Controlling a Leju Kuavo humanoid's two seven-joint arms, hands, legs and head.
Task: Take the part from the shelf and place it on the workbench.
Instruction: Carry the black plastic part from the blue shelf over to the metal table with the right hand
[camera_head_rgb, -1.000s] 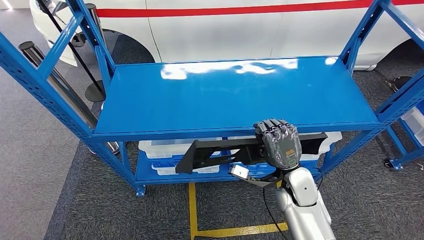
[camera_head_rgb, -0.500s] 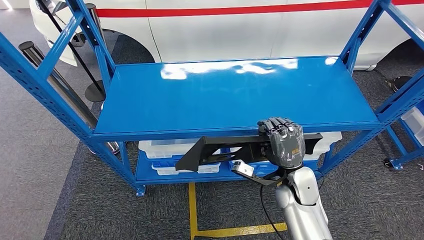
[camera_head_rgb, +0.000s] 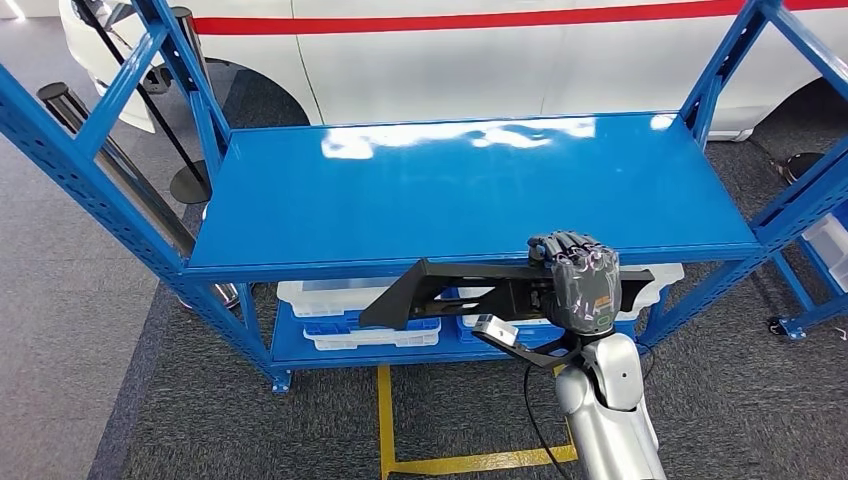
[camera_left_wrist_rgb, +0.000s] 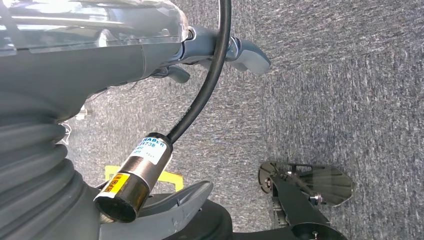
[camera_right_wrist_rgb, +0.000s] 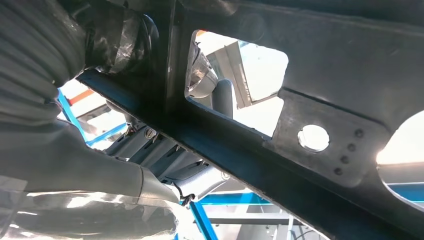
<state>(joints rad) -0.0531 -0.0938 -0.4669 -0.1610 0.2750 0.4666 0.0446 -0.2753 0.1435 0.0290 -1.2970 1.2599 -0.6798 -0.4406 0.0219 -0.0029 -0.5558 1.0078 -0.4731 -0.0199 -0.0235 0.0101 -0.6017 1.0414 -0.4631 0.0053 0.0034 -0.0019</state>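
Presently, long black metal bracket part (camera_head_rgb: 470, 292), gripped off-centre by dark-fingered right hand (camera_head_rgb: 578, 285), held level at 6 o'clock of glossy blue steel shelf (camera_head_rgb: 470, 190); left hand is open and empty; risk: overhanging end droops, part twisting loose or striking shelf edge.

Wide open blue shelf top (camera_head_rgb: 470, 190) across mid-frame, while the slanted uprights (camera_head_rgb: 90, 160) at left and right edges and the white bins (camera_head_rgb: 340, 300) underneath crowd the lower level.
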